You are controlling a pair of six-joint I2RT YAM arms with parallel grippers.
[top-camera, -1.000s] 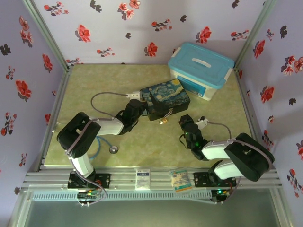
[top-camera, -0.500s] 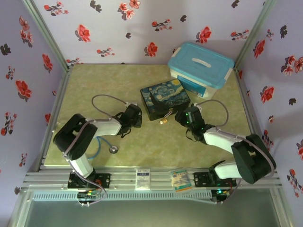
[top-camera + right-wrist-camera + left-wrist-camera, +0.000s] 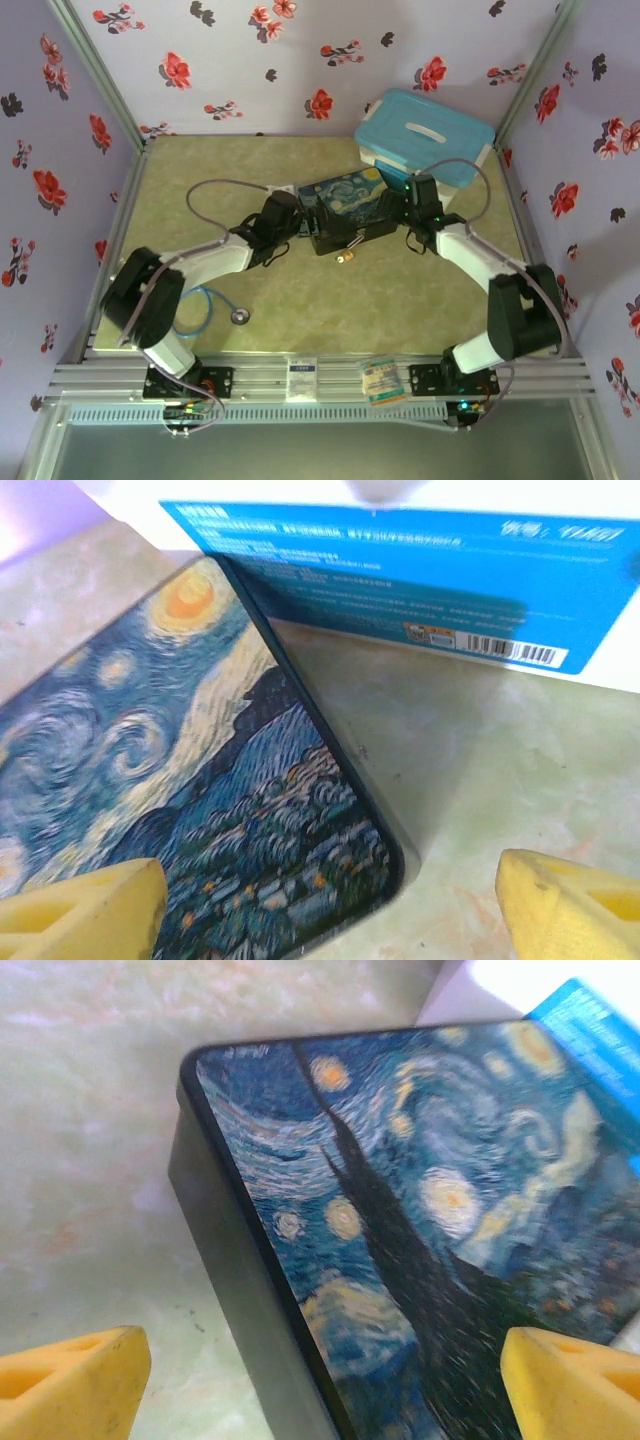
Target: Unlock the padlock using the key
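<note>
top view: padlock point(image 3: 343, 257) is a tiny brass speck on the table point(image 3: 200, 190), just off the near face of the painted box point(image 3: 350, 208), between the two arms. shackle too small to resolve. key: can't pick it out. a thin pale sliver runs from the box front toward the padlock, can't tell what it is.

left gripper point(image 3: 300, 222) is at the box's left end, right gripper point(image 3: 402, 212) at its right end. from above the fingers are lost under the wrists, so the gap isn't readable there.

the wrist cams settle it. left: yellow pads point(image 3: 75, 1380) are cut off at the bottom corners of the frame, spread wide, gripping nothing. the box corner lies between them, one pad over bare table and the other over the lid. right: same picture, pads point(image 3: 80, 910) wide apart, one over the lid and one over the table, nothing held.

materials: the box has glossy black sides and rounded corners, and its lid is printed with a swirly night sky in blues and yellows. the far half of the left wrist view is smeared. the tub point(image 3: 425, 135) just behind the box has a whitish body and a teal lid with a moulded handle. the right wrist view crops its top and shows a blue label with a barcode. the table mat is pale green and marbled. a round grey disc point(image 3: 240, 315) on a blue tube point(image 3: 195, 305) lies by the left arm.
</note>
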